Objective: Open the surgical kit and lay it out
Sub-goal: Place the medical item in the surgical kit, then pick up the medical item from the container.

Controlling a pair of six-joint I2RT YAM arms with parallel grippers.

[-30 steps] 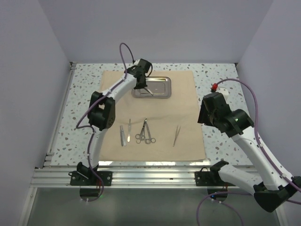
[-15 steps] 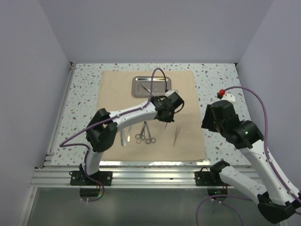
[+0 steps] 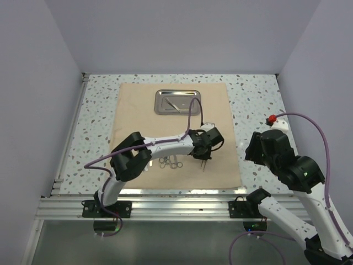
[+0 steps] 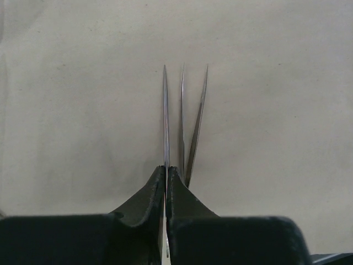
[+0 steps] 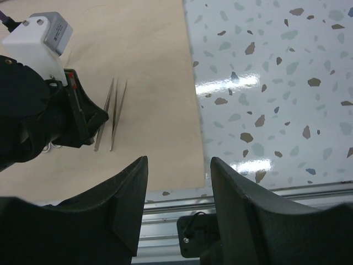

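1. You're in the laying-out step. The cloth wrap (image 3: 132,110) is spread flat on the tabletop (image 3: 259,99), and the instruments are going down one at a time along its near edge.
2. Your left gripper (image 4: 166,175) is pinched right down on a slim silver instrument (image 4: 165,116). It sticks straight out from the fingertips, seen edge-on, and I can't tell you which kind it is.
3. It's low over the near right part of the cloth, just beside the tweezers (image 4: 197,121) lying there and running almost parallel to them. Whether its tip touches the cloth yet, the wrist view doesn't show.
4. Your right gripper (image 5: 178,160) hangs to the right over the cloth's edge and the tabletop, fingers parted about halfway, nothing between them. It looks to be standing by.
5. Next move, as I read it: set the instrument flat on bare cloth with a clear gap from the tweezers, then part the fingers only a little and lift straight up, so a thing this thin doesn't stick to a pad or roll.
6. Watch the drift to the right. A nudge there could knock the tweezers out of line.
7. Not finished after that. The ring-handled scissors (image 3: 168,163) are already out to the left, but the steel tray (image 3: 157,102) at the far side of the cloth has another instrument (image 3: 174,104) in it to fetch.
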